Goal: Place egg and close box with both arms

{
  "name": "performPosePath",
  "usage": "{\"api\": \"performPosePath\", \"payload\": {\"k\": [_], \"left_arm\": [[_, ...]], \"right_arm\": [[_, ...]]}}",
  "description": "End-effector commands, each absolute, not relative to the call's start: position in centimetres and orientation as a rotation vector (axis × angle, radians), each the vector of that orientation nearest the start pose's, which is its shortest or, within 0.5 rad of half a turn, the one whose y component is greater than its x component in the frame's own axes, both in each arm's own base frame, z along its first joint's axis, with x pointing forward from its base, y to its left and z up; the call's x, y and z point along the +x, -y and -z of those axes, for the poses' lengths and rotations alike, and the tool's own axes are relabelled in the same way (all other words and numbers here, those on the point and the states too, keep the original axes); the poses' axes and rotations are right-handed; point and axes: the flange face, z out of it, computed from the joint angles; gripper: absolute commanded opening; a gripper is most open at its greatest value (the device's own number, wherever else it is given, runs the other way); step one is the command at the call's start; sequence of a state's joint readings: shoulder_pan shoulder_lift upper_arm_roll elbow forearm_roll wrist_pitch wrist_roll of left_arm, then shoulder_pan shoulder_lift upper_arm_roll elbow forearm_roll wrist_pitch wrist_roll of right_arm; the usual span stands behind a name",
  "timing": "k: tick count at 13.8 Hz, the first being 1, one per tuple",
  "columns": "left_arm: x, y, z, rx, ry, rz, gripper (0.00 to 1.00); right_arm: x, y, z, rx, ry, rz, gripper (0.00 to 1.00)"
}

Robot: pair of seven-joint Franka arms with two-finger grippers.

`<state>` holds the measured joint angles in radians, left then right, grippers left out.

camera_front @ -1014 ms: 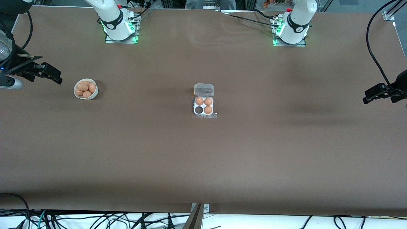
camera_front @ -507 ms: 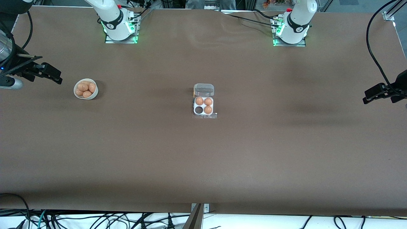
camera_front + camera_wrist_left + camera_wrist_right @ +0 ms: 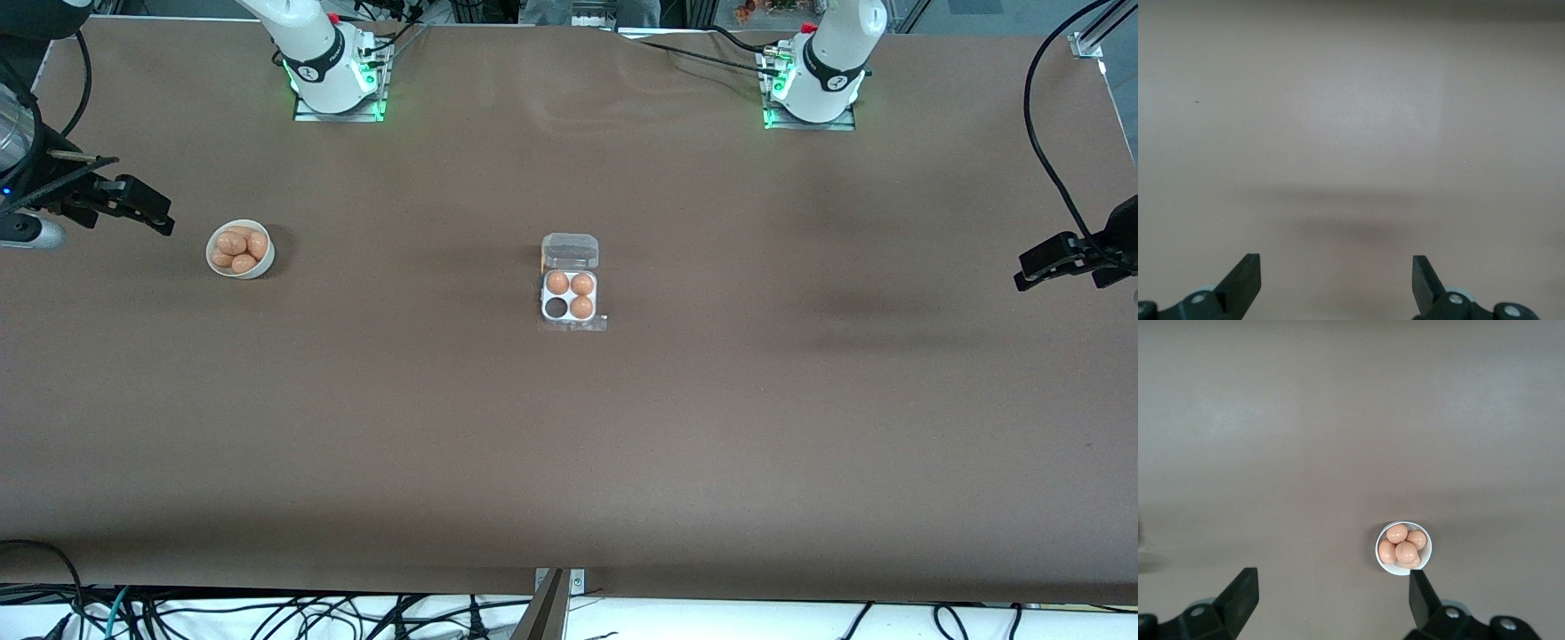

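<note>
Eggs [image 3: 238,249], small, smooth and orange-brown, lie heaped in the round white bowl [image 3: 264,263] you see toward the right arm's end of the brown bench [image 3: 569,444]; none of them is gripped. Three more eggs [image 3: 570,291] of the same kind sit in the small square clear-plastic egg box [image 3: 569,307] at the middle of the bench. Its fourth cup [image 3: 556,308], the one nearer the front camera on the right arm's side, shows dark and unfilled. The box's hinged transparent lid [image 3: 570,252] lies flipped open on the bench, farther from the front camera than the white tray and touching it at the hinge.

Your right gripper [image 3: 133,206] hangs in the air beside the bowl, at the right arm's end of the bench, its black fingers [image 3: 1238,593] spread wide with nothing between them; its wrist view looks down on the bowl. Your left gripper [image 3: 1053,260] hangs over the left arm's end of the bench, well apart from the box, fingers [image 3: 1245,277] likewise spread and gripping nothing, with only bare bench under it.
</note>
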<state>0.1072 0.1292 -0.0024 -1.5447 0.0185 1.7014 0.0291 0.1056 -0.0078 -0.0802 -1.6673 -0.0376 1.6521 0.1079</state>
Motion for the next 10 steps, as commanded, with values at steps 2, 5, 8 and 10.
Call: {"api": "performPosePath", "payload": {"k": [2, 5, 8, 10], "left_arm": [[60.5, -7.1, -57.2, -3.134, 0.088, 0.023, 1.0], [60.9, -7.2, -55.9, -3.133, 0.092, -0.015, 1.0], [61.2, -8.0, -55.0, -3.135, 0.107, -0.032, 1.0], [61.2, -8.1, -54.9, -3.134, 0.109, -0.035, 1.0]], "right_arm": [[55.4, -0.9, -59.1, -3.183, -0.126, -0.015, 1.0], [55.4, -0.9, -59.2, -3.183, -0.124, -0.013, 1.0], [55.3, -0.9, -59.1, -3.183, -0.124, -0.018, 1.0], [55.4, -0.9, -59.0, -3.183, -0.124, -0.018, 1.0]]}}
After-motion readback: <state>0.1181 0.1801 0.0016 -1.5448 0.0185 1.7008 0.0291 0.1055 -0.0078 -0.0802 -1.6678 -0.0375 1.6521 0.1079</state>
